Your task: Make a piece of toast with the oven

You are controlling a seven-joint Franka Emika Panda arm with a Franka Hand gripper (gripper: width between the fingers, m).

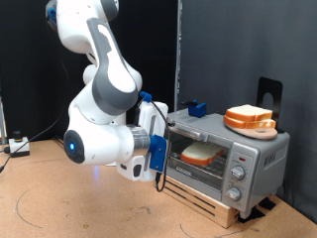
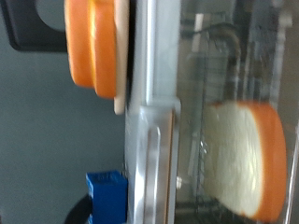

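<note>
at the left and centre of the exterior view the white robot arm (image 1: 104, 89) is reaching down, its end effector (image 1: 158, 149) sitting against the front left of the boxy silver-grey toaster oven (image 1: 223, 159); whether its fingers are spread or closed i cannot tell. inside, behind the glass door (image 2: 224, 103), the pale cream slice of toast with orange-brown crust (image 1: 203, 153) is lying on the rack. it is looking light, soft and crumbly, best pinched gently at the firmer crust edge. to the right, a pale beige plate of similar slices (image 1: 250, 120) is resting on the oven's top.
</note>
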